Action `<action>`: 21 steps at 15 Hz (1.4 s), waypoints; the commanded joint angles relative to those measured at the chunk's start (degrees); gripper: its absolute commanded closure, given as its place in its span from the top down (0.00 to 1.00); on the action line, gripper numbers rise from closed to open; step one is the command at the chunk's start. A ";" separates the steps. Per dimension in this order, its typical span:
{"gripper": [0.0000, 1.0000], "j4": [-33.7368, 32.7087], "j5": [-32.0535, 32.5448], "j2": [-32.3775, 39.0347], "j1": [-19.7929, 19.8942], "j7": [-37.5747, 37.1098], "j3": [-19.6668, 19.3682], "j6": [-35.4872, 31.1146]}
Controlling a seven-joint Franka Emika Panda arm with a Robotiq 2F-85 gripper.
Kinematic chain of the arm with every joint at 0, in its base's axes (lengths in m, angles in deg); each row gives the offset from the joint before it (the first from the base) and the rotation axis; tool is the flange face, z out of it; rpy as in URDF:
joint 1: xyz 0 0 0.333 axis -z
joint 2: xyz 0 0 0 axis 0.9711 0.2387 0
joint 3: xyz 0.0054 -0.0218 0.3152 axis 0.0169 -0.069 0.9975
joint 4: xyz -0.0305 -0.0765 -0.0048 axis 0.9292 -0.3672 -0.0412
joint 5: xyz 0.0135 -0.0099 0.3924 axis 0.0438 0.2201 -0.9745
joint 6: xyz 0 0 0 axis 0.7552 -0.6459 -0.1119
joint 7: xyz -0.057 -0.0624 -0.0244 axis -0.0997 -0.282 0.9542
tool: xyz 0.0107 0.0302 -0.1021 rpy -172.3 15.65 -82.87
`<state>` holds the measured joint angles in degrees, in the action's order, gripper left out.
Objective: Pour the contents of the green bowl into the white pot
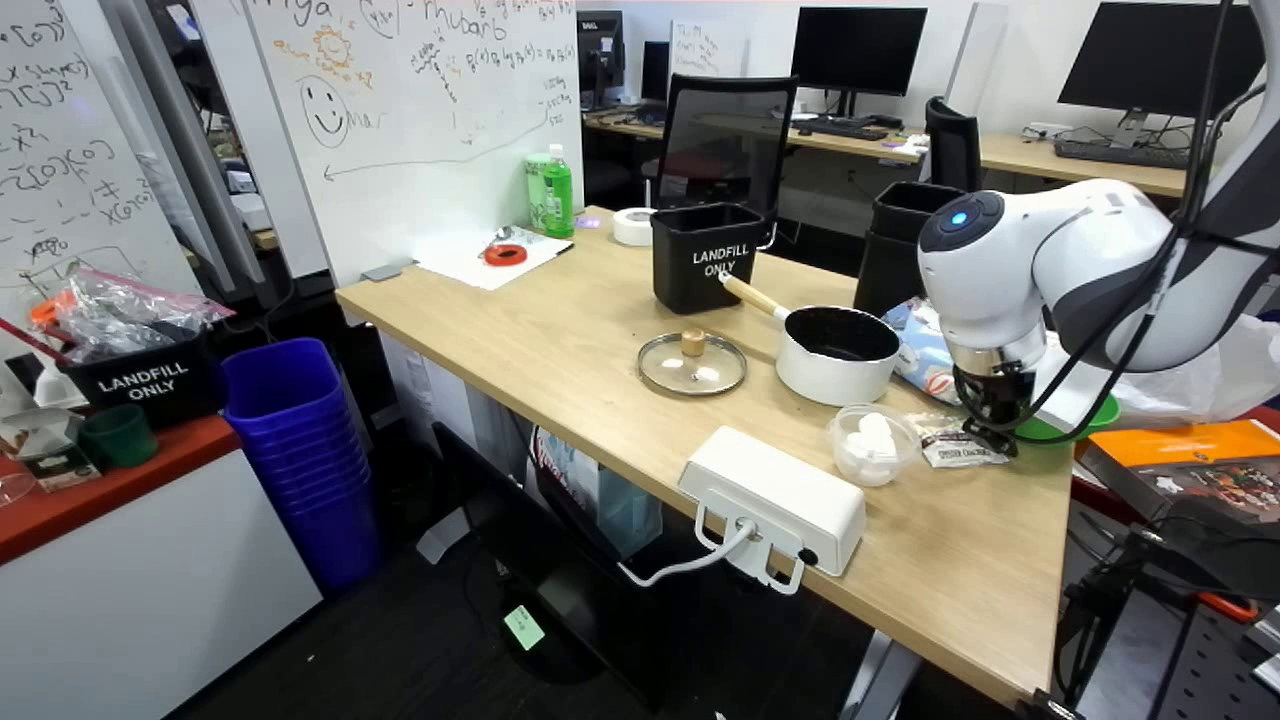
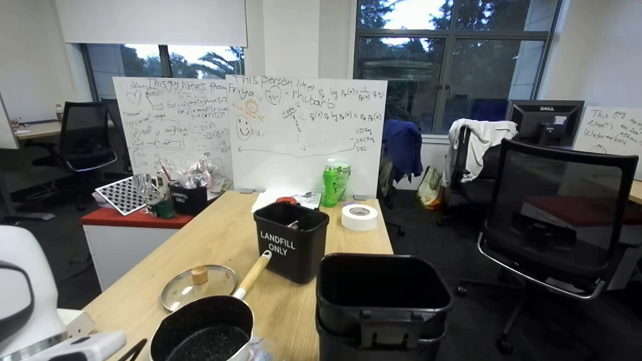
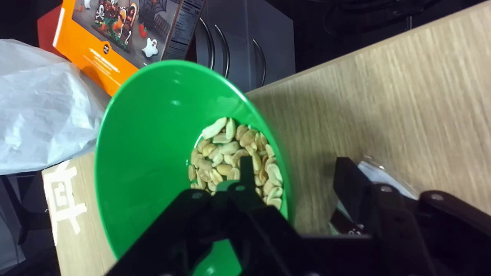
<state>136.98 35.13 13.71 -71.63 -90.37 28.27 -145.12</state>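
The green bowl (image 3: 142, 130) holds peanuts (image 3: 218, 153) and stands by the table edge. In an exterior view the bowl (image 1: 1103, 413) is partly hidden behind my arm. My gripper (image 3: 295, 161) is open. In the wrist view one finger lies over the peanuts inside the bowl and the other outside it, with the rim between them. Contact with the rim cannot be told. In an exterior view the gripper (image 1: 992, 430) points down beside the bowl. The white pot (image 1: 835, 372) stands upright farther along the table, its dark interior bare in the view from above its rim (image 2: 205, 333).
A glass lid (image 1: 692, 365) and a black bin (image 1: 705, 260) stand near the pot. A clear cup with white pieces (image 1: 872, 447), a cracker packet (image 1: 962, 447) and a white power strip (image 1: 775, 490) lie nearer. A plastic bag (image 3: 42, 107) and an orange box (image 3: 101, 65) flank the bowl.
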 commanded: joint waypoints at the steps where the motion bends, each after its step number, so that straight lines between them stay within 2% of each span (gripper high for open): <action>1: 0.26 0.35 0.50 0.15 -0.77 0.23 -0.85 -1.25; 5: 0.00 0.56 0.64 0.12 -0.98 -0.19 -0.93 -1.12; 11: 0.01 2.03 0.45 -1.54 -0.93 -0.31 -1.19 -0.60; 15: 0.01 4.78 -1.06 -5.63 -0.16 3.04 -0.93 -0.81; 19: 0.01 8.76 -3.97 -12.53 0.57 10.49 -0.09 -3.74; 21: 0.01 10.20 -8.10 -15.79 0.26 16.54 0.55 -5.19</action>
<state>143.99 31.61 3.06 -71.99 -81.72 27.99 -147.61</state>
